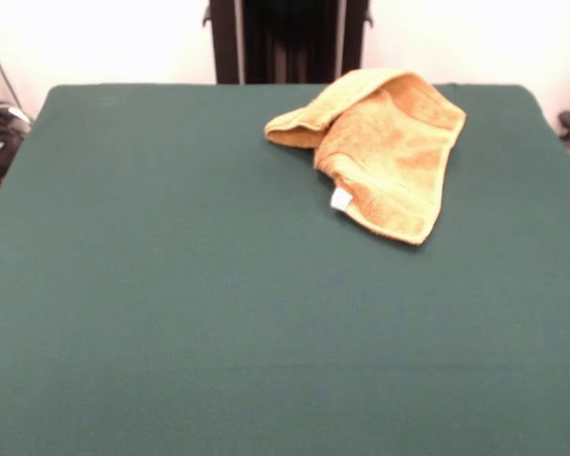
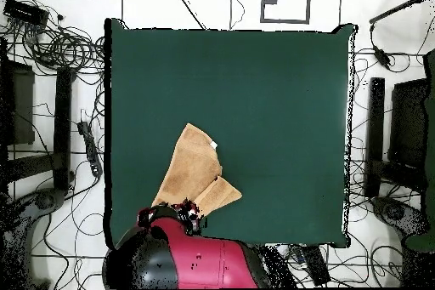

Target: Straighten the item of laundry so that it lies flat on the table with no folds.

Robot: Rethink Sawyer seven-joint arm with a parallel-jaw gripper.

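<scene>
Overhead view shows the towel (image 2: 194, 176) folded over on the table (image 2: 280, 91); gripper finger state cannot be told.

Bright, even light falls from above; the wall (image 1: 104, 38) at twelve o'clock in the front view is washed out to near white. The surface (image 1: 218, 285) is evenly lit, without glare. The towel (image 1: 380, 152) casts only a thin soft shadow along its five o'clock edge, and its weave looks slightly soft
</scene>
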